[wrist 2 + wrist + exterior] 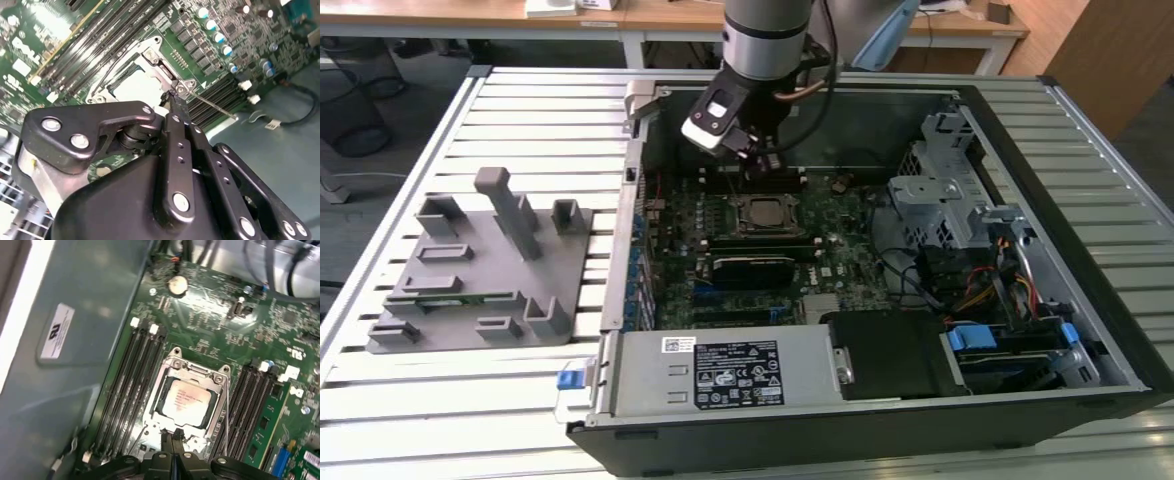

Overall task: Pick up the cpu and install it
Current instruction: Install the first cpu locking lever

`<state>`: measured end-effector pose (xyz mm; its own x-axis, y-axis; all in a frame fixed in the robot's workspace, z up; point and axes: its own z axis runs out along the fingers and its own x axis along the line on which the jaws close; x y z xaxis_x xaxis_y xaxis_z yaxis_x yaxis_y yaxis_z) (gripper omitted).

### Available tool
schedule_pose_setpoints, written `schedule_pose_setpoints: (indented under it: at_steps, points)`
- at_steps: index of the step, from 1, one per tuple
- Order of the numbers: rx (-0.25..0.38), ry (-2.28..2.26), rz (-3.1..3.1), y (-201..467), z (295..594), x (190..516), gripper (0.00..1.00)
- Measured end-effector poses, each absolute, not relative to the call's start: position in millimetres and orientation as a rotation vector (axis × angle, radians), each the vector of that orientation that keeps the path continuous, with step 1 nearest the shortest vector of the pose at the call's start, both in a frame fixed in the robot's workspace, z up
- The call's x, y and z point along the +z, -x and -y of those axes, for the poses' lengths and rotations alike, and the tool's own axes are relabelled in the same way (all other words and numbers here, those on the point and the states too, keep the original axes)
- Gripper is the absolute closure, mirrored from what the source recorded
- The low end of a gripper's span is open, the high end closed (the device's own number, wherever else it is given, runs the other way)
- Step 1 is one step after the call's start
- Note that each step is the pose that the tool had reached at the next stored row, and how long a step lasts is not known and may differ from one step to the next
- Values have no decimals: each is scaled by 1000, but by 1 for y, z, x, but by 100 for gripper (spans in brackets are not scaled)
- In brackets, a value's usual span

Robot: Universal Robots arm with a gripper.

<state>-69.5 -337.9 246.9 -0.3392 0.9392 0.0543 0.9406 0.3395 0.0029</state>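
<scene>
Gleaming square metal cpu [186, 399] inside steel-framed socket [193, 368]

You see the cpu [186, 399] with a silver, faintly printed lid, framed by the dull metal socket [197, 371] on the green motherboard [210, 335]. Your jaws are matte black. Beside the black case [854, 440], a grey fixture [467, 290] sits on the pale slatted counter [454, 410].
</scene>
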Motion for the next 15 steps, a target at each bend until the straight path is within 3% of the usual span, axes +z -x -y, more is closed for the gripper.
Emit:
schedule_pose_setpoints:
  at_steps: [15]
  points:
    - [-43,1427,2746,69,338,245,89]
